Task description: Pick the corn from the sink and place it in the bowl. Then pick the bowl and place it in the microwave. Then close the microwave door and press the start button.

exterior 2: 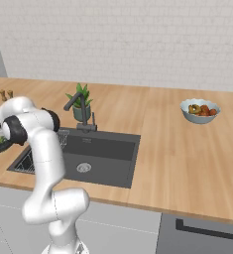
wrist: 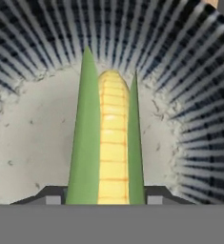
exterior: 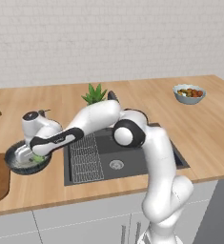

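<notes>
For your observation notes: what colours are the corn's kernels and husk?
Yellow kernels between green husk leaves; the corn shows best in the hand view.

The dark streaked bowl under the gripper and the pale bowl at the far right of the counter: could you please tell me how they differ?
The dark blue-grey streaked bowl sits left of the dark grey sink; the pale bowl stands far to the right.
The dark bowl holds a yellow corn cob with green husk; the pale bowl holds red and orange pieces.
The gripper is over the dark bowl; nothing is near the pale bowl.
Both are round and rest upright on the wooden counter.
</notes>
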